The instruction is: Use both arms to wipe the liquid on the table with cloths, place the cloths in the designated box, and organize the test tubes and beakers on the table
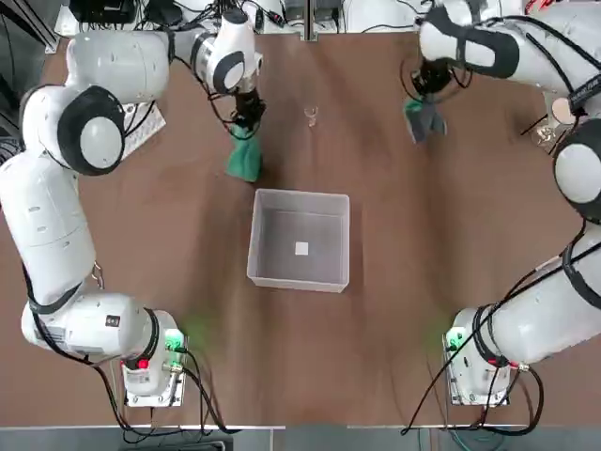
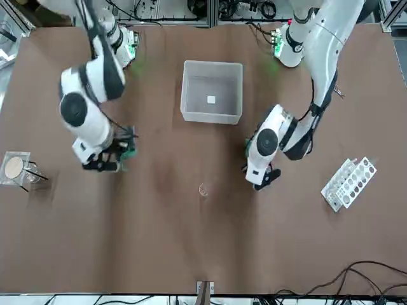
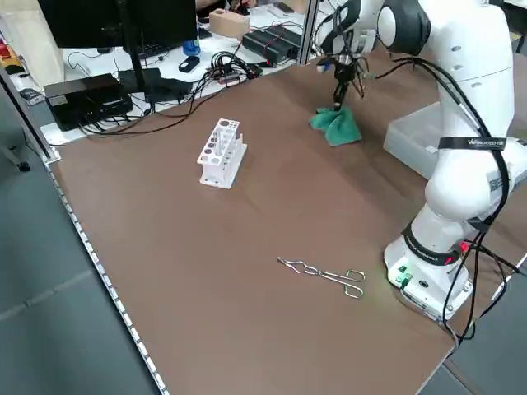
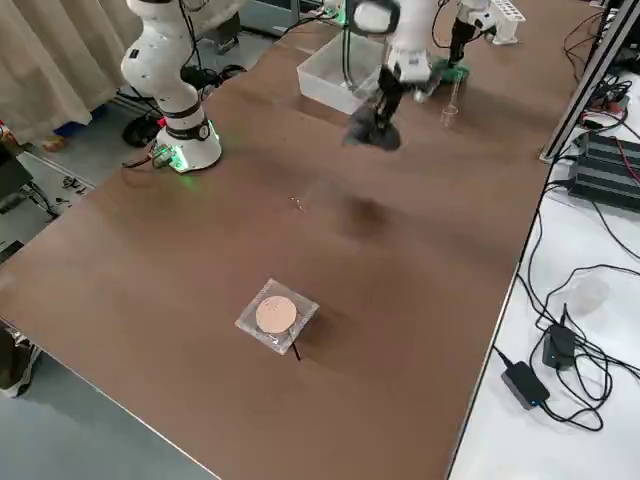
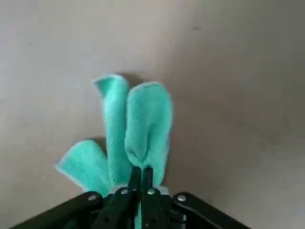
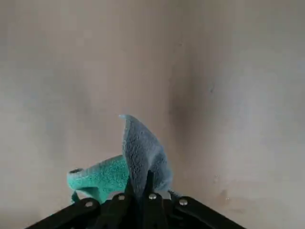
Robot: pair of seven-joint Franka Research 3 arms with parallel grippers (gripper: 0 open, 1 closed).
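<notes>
From overhead, we see our left end effector [image 1: 248, 120] clamped on the green cloth [image 1: 245, 160], which hangs limp beyond the box [image 1: 299, 278]. Our right end effector [image 1: 424, 101] pinches the grey cloth [image 1: 427, 120], well apart from it across the table [image 1: 394, 310]. In the left wrist view, the fingers [image 5: 135, 177] bite one gathered fold; the rest droops. In the right wrist view, it is the same. We judge both rags soft and light; an edge pinch suffices.

Smooth grey floor [image 3: 49, 288] borders the workstation; beige pleated curtain [image 4: 50, 60] hangs alongside; adjoining white bench [image 4: 560, 350] carries black cables [image 4: 560, 300].
</notes>
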